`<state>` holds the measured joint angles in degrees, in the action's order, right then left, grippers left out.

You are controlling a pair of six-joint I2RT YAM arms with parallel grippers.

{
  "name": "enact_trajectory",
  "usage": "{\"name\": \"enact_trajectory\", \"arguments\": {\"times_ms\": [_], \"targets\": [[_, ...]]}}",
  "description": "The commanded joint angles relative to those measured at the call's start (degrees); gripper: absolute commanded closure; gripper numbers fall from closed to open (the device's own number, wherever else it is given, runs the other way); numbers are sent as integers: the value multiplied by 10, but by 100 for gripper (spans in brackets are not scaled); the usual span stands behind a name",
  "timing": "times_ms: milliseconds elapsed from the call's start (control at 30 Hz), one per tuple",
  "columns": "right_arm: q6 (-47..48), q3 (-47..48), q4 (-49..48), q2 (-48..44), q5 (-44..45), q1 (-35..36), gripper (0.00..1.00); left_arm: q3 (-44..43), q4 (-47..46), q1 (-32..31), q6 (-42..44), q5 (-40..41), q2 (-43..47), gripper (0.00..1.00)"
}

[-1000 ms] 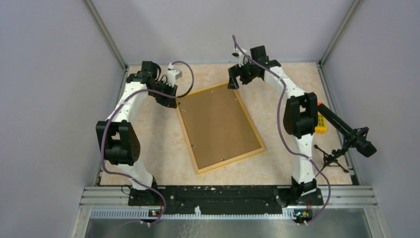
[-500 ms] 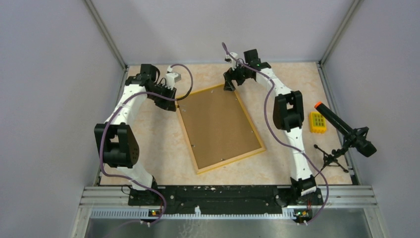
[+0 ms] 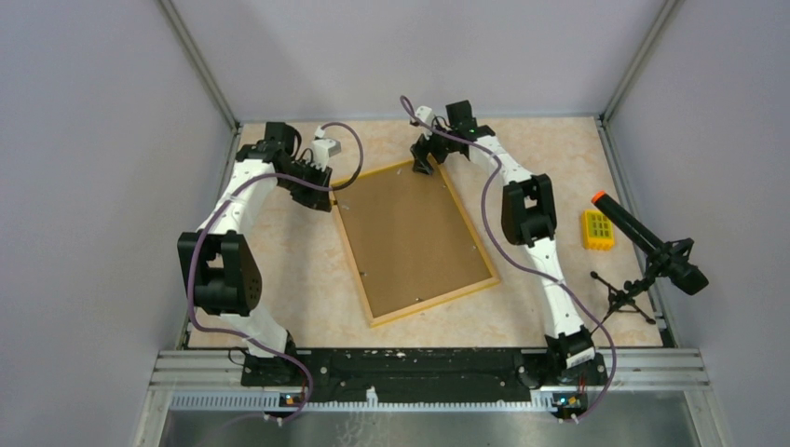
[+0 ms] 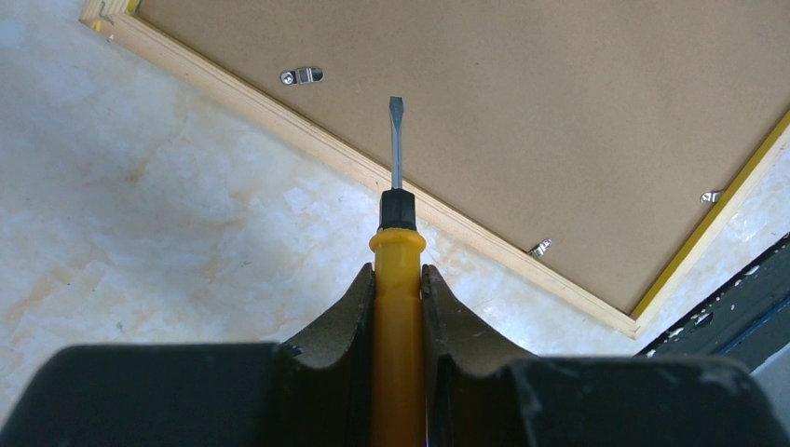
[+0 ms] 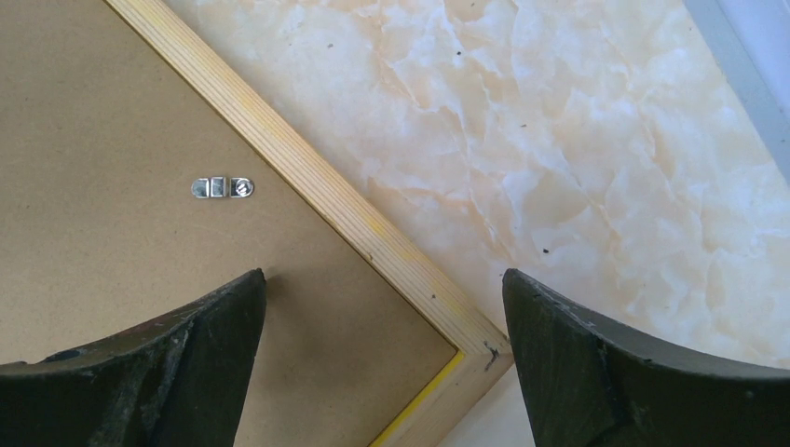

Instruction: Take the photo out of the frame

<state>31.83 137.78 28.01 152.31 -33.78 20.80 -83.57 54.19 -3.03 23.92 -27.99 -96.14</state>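
The frame (image 3: 410,237) lies face down mid-table, its brown back panel (image 4: 522,112) up inside a light wooden rim. The photo is hidden beneath that panel. My left gripper (image 3: 317,183) hovers at the frame's far left corner. It is shut on a yellow-handled screwdriver (image 4: 398,307), whose flat blade (image 4: 395,140) reaches over the rim beside a metal clip (image 4: 303,75). My right gripper (image 5: 384,279) stands open over the far right corner (image 5: 466,345), one finger (image 5: 219,326) above the panel, the other (image 5: 568,345) beyond the rim. Another clip (image 5: 222,187) shows there.
A small yellow block (image 3: 597,229) and a black microphone on a tripod (image 3: 652,251) stand at the right edge. Grey walls and metal rails close in the table. More clips (image 4: 540,247) sit along the frame's rim.
The right arm has swung left and come down over the frame's far right corner, its jaws narrowing slightly. The left arm has hardly moved.
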Motion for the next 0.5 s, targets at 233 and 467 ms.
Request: {"name": "enact_trajectory", "arguments": {"times_ms": [233, 467], "targets": [[137, -18, 165, -25, 10, -24, 40, 6, 0, 5, 1, -12, 22, 100], [209, -35, 329, -40, 40, -59, 53, -3, 9, 5, 2, -28, 2, 100]]}}
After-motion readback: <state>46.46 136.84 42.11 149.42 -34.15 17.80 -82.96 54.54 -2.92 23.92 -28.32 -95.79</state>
